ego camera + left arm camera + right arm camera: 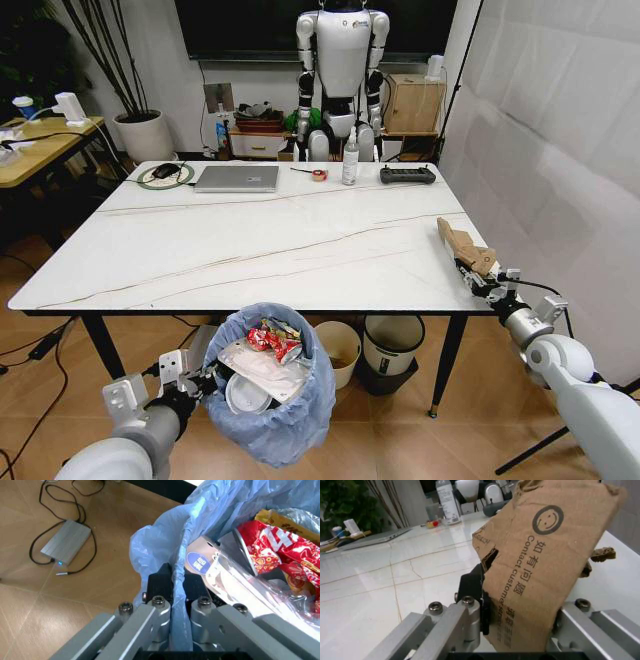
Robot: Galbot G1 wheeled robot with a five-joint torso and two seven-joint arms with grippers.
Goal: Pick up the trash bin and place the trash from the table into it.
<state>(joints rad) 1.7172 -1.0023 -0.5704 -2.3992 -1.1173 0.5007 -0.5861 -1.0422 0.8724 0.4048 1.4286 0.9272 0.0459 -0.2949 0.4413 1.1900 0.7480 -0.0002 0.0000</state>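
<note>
At table (pixel 250 250) edge right hand (pixel 478 272) grips brown cardboard (pixel 545 555); left hand (pixel 179 592) pinches bin liner (pixel 165 543)

The tabletop (pixel 250 250) spans the middle of the frame. Along its far edge, upper centre, lie a laptop (pixel 237 178), a bottle (pixel 350 157) and a controller (pixel 407 175) in a row. At its right edge lies the cardboard. Below the near edge, lower centre, hangs the trash bin (pixel 270 385), with wrappers (pixel 275 342) inside it.
</note>
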